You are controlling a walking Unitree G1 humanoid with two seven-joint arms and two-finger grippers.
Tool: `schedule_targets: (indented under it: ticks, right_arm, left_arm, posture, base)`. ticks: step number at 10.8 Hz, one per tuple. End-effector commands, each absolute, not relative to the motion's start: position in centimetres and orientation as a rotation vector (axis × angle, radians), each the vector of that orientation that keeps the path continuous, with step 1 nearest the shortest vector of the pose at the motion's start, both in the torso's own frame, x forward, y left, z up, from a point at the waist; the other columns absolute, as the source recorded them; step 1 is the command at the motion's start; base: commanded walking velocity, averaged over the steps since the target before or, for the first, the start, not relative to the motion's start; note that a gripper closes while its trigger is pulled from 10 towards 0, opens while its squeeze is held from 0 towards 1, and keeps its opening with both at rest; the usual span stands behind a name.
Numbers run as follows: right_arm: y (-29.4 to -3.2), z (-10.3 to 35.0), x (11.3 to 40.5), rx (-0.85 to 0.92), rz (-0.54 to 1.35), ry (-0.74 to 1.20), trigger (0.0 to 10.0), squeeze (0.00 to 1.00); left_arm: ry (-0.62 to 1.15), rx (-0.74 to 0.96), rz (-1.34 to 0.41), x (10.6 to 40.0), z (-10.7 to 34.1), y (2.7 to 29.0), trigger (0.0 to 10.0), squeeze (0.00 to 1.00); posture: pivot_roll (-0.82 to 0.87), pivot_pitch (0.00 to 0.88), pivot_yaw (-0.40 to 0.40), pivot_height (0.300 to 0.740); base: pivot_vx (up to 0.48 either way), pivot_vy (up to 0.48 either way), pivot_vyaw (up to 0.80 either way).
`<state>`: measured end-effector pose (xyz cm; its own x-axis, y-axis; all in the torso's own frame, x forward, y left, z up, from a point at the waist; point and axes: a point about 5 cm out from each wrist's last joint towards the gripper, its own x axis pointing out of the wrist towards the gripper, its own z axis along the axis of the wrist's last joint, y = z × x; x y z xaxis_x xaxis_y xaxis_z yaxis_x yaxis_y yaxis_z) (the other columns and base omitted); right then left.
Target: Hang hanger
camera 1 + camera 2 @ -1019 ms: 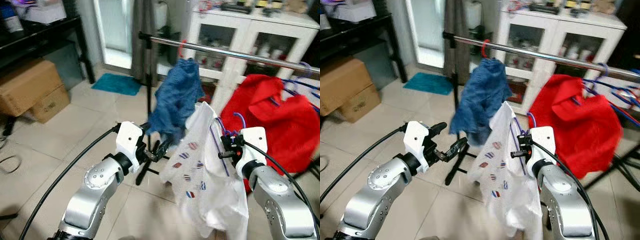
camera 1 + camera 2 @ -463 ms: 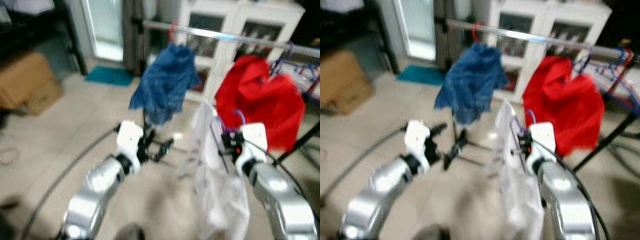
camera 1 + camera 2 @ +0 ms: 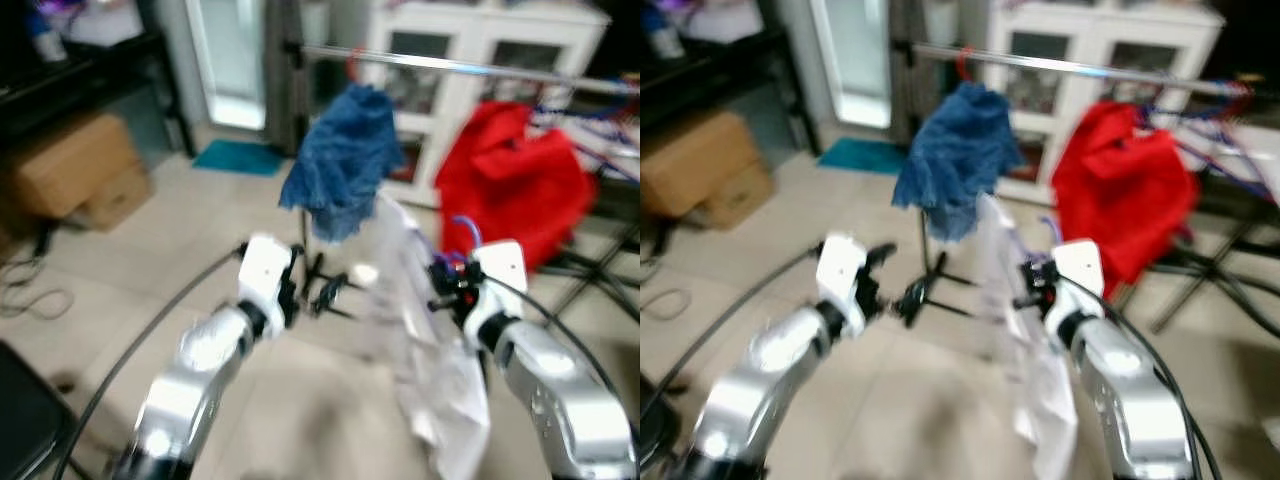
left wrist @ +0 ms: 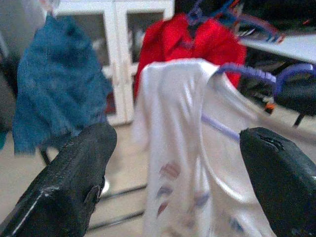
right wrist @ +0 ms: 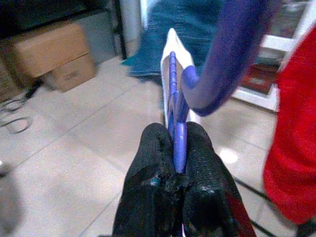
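Hanger (image 5: 178, 94) w/ shirt (image 3: 420, 330); blue garment (image 3: 342, 160) hangs below rail (image 3: 450, 65).

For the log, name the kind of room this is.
Probably a home laundry or utility room: a clothes rail hung with a blue garment and a red one, a white cabinet, cardboard boxes on tile.

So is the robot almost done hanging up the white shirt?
Not yet. Done: the white shirt is on the purple hanger, and the right gripper is pinching that hanger. In hand: it holds it below the rail. The left gripper is open. Left: hooking it onto the rail.
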<state>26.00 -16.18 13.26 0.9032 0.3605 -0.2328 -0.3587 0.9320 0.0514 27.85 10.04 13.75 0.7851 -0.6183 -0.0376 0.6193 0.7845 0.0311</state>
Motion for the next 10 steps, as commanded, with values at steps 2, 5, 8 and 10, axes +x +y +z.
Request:
schedule_targets:
  ticks: [2, 5, 8, 10]
  right_arm:
    - [-14.0, 16.0, 26.4, 0.086, 0.547, 0.131, 10.0, 0.00]
    - [-12.6, 17.5, 26.2, 0.166, 0.703, 0.093, 10.0, 0.00]
    - [-12.6, 17.7, 26.2, 0.183, 0.737, 0.096, 10.0, 0.00]
    - [-12.7, 17.7, 26.2, 0.193, 0.737, 0.102, 10.0, 0.00]
  left_arm:
    - [0.031, 0.090, -0.675, 29.1, 13.5, 9.9, 10.0, 1.00]
    - [-0.023, 0.151, -0.634, 31.6, 14.1, 9.4, 10.0, 0.61]
    - [-0.078, 0.165, -0.584, 32.6, 14.7, 9.2, 0.0, 0.00]
    - [-0.116, 0.153, -0.569, 33.0, 15.2, 9.3, 0.0, 0.00]
  posture:
    - [0.07, 0.000, -0.019, 0.740]
    - [0.06, 0.000, -0.025, 0.740]
    - [0.06, 0.000, -0.026, 0.740]
    - [0.06, 0.000, -0.028, 0.740]
  base:
    - [0.000, 0.000, 0.00]
    - [0.000, 0.000, 0.00]
    - [0.000, 0.000, 0.00]
    - [0.000, 0.000, 0.00]
